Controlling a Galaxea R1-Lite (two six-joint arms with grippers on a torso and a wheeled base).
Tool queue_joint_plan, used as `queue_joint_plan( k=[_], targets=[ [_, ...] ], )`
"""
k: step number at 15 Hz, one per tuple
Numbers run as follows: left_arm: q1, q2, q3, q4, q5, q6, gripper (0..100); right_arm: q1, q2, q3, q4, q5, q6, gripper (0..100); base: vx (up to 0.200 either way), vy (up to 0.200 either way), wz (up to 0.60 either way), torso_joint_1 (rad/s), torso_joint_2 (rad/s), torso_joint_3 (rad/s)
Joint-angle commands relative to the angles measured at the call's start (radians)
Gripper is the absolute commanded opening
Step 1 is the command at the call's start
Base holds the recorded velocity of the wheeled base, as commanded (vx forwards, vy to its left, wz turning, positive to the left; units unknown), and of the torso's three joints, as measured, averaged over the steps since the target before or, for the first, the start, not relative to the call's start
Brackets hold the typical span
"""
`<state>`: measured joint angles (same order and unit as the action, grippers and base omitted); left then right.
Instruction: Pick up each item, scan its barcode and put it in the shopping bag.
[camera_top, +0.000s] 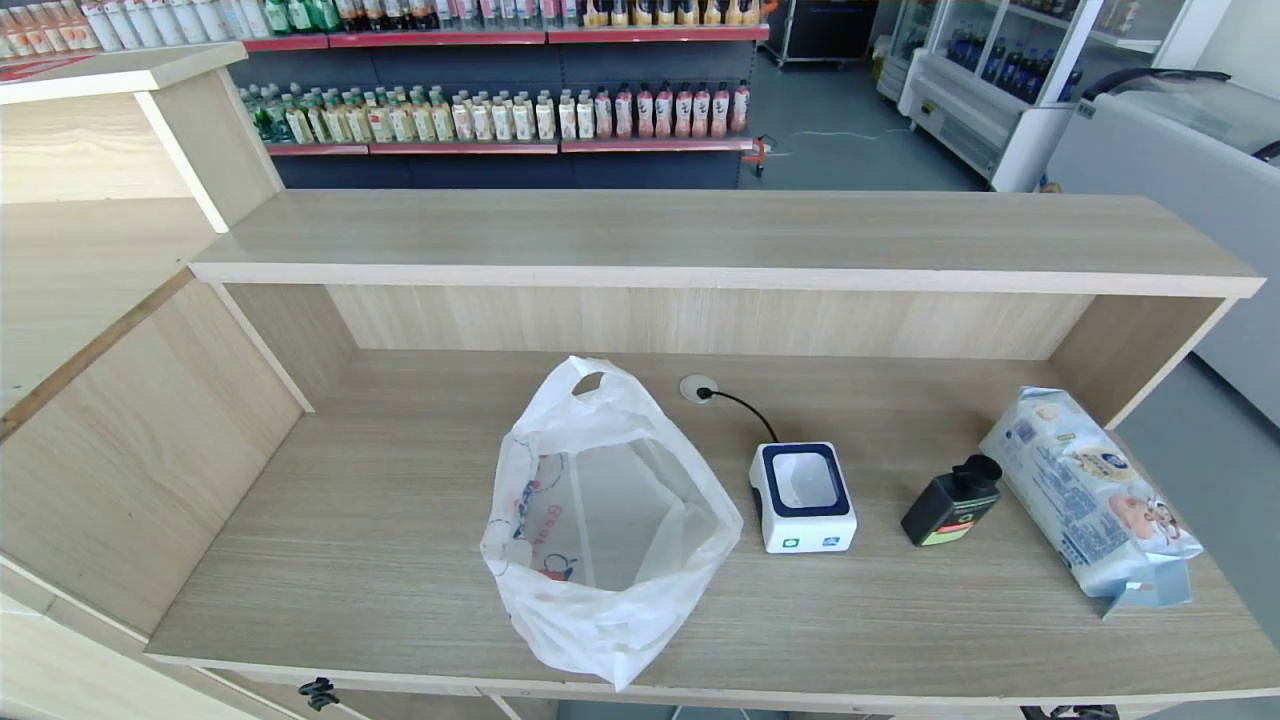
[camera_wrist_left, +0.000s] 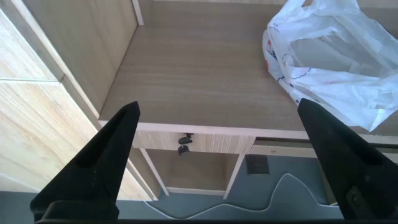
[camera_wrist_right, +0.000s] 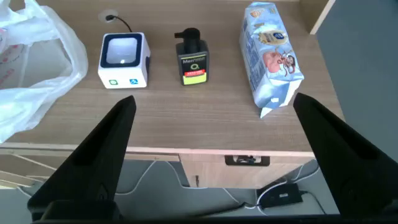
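**A:** Where are the two hands?

**B:** The left hand is spread wide, its dark fingers far apart. It hangs just off the front edge of the bench, to the robot's left of the shopping bag. The right hand is spread just as wide. It hangs off the same front edge, facing the goods farther to the right.

**A:** How does the bag sit?

**B:** It is a white plastic bag with red print on its side. It rests on the bench left of the middle, with its mouth gaping upward and one handle loop toward the back wall.

**A:** And the barcode scanner?

**B:** The barcode scanner is a white box with a dark-framed window facing up. It sits just beside the bag on the robot's right, and I cannot tell whether the plastic touches it. A black cable runs from its back to a round port in the bench top.

**A:** What is waiting to be scanned?

**B:** Two things. A black bottle with a black cap and a green-and-red label is near the scanner's right side, apart from it. It stands upright. Just beside it is a blue-and-white soft pack, lying lengthwise near the bench's right end.

**A:** What is behind?

**B:** Store shelves lined with bottled drinks.
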<state>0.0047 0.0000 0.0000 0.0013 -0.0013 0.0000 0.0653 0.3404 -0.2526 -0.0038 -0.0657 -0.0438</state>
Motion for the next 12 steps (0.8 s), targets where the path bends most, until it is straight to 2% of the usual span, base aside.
queue_joint_plan(
  k=[1, 2, 5, 8, 10, 12],
  targets=[
    [0.0, 0.0, 0.0, 0.0, 0.0, 0.0, 100, 0.033, 0.68, -0.251, -0.338, 0.041, 0.004, 100, 0.0, 0.0, 0.0, 0.0, 0.0, 0.0],
    [0.0, 0.0, 0.0, 0.0, 0.0, 0.0, 100, 0.018, 0.809, -0.249, -0.467, 0.07, -0.024, 100, 0.0, 0.0, 0.0, 0.0, 0.0, 0.0],
    [0.0, 0.0, 0.0, 0.0, 0.0, 0.0, 100, -0.044, 1.031, -0.254, -0.599, 0.161, -0.087, 100, 0.0, 0.0, 0.0, 0.0, 0.0, 0.0],
    [0.0, 0.0, 0.0, 0.0, 0.0, 0.0, 100, -0.104, 1.158, -0.257, -0.601, 0.242, -0.11, 100, 0.0, 0.0, 0.0, 0.0, 0.0, 0.0],
    [0.0, 0.0, 0.0, -0.001, 0.0, 0.0, 100, -0.119, 1.187, -0.254, -0.601, 0.253, -0.113, 100, 0.0, 0.0, 0.0, 0.0, 0.0, 0.0],
    [0.0, 0.0, 0.0, 0.0, 0.0, 0.0, 100, -0.148, 1.184, -0.192, -0.591, 0.257, -0.119, 100, 0.0, 0.0, 0.0, 0.0, 0.0, 0.0]
  ],
)
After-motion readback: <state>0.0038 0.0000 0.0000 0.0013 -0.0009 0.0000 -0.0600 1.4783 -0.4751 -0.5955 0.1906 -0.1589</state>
